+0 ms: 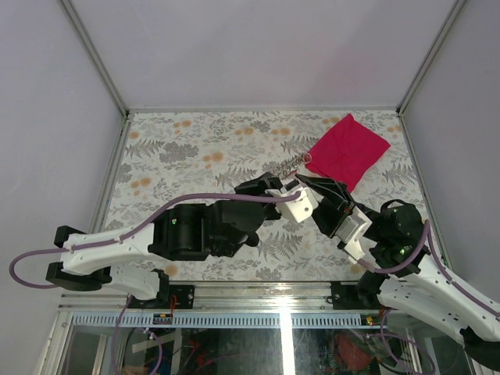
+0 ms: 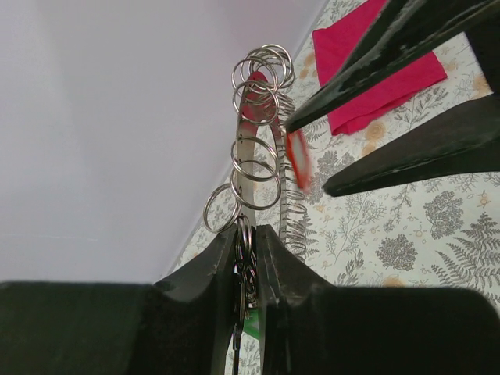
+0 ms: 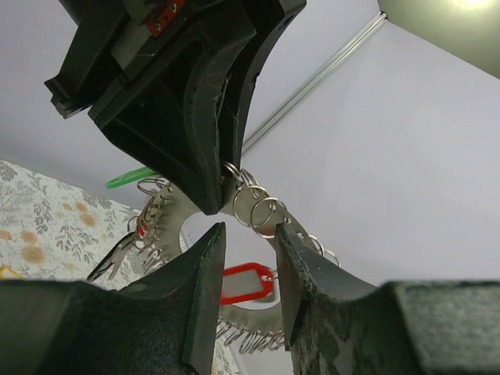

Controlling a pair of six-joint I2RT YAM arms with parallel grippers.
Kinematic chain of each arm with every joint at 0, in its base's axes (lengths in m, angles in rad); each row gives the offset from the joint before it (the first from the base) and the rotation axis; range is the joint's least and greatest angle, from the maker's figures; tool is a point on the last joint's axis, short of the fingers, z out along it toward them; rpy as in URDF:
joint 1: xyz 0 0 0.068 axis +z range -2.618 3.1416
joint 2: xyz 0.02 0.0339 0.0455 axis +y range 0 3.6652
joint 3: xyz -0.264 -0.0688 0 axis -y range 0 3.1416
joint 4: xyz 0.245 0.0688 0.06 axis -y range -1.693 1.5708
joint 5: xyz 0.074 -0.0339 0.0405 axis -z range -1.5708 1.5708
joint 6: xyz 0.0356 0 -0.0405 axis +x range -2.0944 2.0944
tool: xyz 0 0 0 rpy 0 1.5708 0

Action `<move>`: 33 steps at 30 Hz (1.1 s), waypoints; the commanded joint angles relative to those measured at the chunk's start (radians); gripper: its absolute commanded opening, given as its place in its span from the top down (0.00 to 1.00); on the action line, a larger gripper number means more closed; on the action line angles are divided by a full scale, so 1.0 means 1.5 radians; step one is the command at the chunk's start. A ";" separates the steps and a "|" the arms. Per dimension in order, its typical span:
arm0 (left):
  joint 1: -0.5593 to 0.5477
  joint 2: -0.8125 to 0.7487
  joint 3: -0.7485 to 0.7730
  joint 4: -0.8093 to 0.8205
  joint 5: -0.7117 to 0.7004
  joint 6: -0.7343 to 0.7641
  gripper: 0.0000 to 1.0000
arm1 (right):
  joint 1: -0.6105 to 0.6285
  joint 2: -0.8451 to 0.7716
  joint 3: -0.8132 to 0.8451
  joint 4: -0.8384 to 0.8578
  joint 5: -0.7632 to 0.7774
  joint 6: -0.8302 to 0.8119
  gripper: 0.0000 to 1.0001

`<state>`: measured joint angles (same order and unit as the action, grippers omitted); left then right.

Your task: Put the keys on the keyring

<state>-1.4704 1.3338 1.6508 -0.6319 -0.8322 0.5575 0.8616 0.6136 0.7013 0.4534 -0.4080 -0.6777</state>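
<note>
**STATUS: KEYRING CLAMPED, RED KEY BETWEEN SPREAD FINGERS**

1. Left pincer (image 2: 247, 234). Its two black, curved fingers are pressed nearly together on the keyring (image 2: 247, 152). They pinch a tight bundle of thin steel split rings at the hoop's lower end. The keyring is a wide, flat hoop of bright metal, open at its centre, with round wire rings strung along it. It rises from the fingers, held clear of the surface (image 1: 195, 148). A sliver of glossy green tag (image 2: 250, 324) shows low in the slot between the fingers.

2. Right pincer (image 3: 248, 233). Its matte black fingers stand spread with a clear gap, and nothing is clamped between them. In the left wrist view you see them reach in from the right as two tapering wedges.

3. Red key (image 2: 298, 160). It hangs from a ring on the hoop, between the right pincer's fingers and just at the tip of the upper one (you cannot tell whether that tip touches it). In the right wrist view its head is flat and rounded-rectangular, red with a paler centre.

4. Surroundings. The surface carries a floral print of grey ferns and orange blossoms. A soft, square red cloth (image 1: 348, 150) lies flat near the far right corner, beyond both pincers.
</note>
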 commanded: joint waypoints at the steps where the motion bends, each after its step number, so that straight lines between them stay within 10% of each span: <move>1: -0.007 0.007 0.027 0.009 0.001 -0.011 1.00 | 0.002 0.016 0.039 0.022 -0.013 -0.029 0.62; 33: -0.025 0.010 0.038 0.003 -0.001 -0.016 1.00 | 0.002 0.055 0.060 -0.055 0.031 -0.122 0.71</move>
<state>-1.4860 1.3586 1.6550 -0.6689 -0.8249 0.5446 0.8616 0.6819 0.7509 0.3485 -0.4099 -0.8280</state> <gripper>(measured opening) 0.152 0.303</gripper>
